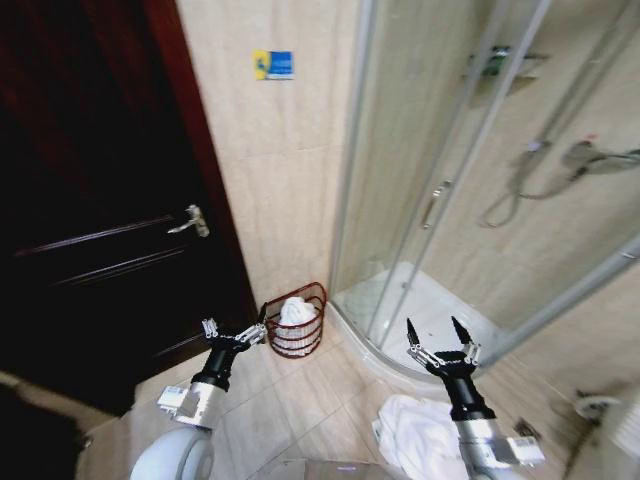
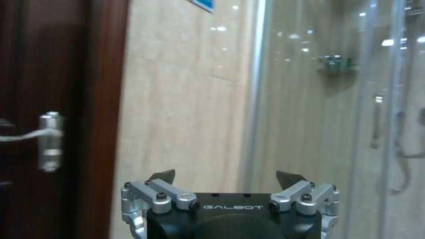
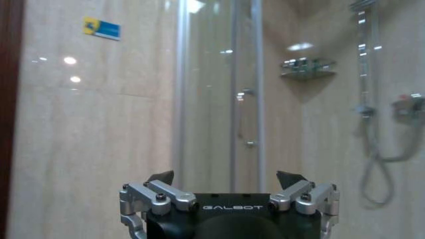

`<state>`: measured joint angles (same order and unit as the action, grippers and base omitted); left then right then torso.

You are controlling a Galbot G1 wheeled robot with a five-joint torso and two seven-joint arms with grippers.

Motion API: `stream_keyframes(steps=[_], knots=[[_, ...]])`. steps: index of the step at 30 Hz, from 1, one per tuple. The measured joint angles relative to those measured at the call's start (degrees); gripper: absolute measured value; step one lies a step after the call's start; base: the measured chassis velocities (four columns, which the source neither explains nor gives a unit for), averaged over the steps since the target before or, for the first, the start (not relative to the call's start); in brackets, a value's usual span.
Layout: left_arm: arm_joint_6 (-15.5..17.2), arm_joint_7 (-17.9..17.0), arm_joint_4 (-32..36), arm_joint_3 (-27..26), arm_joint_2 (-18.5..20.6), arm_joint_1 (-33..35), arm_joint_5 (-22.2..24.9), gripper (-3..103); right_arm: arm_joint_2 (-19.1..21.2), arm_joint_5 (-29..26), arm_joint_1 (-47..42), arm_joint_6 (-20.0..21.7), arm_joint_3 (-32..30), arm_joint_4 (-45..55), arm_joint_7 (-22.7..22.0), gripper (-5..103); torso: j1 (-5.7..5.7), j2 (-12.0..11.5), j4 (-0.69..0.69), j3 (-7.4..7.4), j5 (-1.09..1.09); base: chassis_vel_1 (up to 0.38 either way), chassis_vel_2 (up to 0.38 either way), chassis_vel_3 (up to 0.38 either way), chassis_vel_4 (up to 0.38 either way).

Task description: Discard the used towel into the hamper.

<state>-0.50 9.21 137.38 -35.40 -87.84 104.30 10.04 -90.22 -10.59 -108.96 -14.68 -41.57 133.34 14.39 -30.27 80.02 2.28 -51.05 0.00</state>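
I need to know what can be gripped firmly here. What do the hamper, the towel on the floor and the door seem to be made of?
Hamper: looks like thin wire, coated reddish-brown; open rings and bars show white cloth inside.
Towel: soft white fabric, probably terry; it lies crumpled in folds on the tiles.
Door: apparently dark, glossy wood or veneer, with a silvery metal handle.

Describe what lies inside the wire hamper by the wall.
Inside the hamper sits a crumpled white towel, rising to the rim. Anything beneath it is covered.
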Motion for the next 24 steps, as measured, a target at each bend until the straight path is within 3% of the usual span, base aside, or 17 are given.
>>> stream_keyframes(steps=[24], knots=[[0.0, 0.0, 0.0, 0.0, 0.0, 0.0, 0.0, 99, 0.01, 0.0, 0.0, 0.0, 0.0, 0.0, 0.0, 100, 0.0, 0.0, 0.0, 0.0, 0.01, -0.123, -0.125, -0.128, -0.126]])
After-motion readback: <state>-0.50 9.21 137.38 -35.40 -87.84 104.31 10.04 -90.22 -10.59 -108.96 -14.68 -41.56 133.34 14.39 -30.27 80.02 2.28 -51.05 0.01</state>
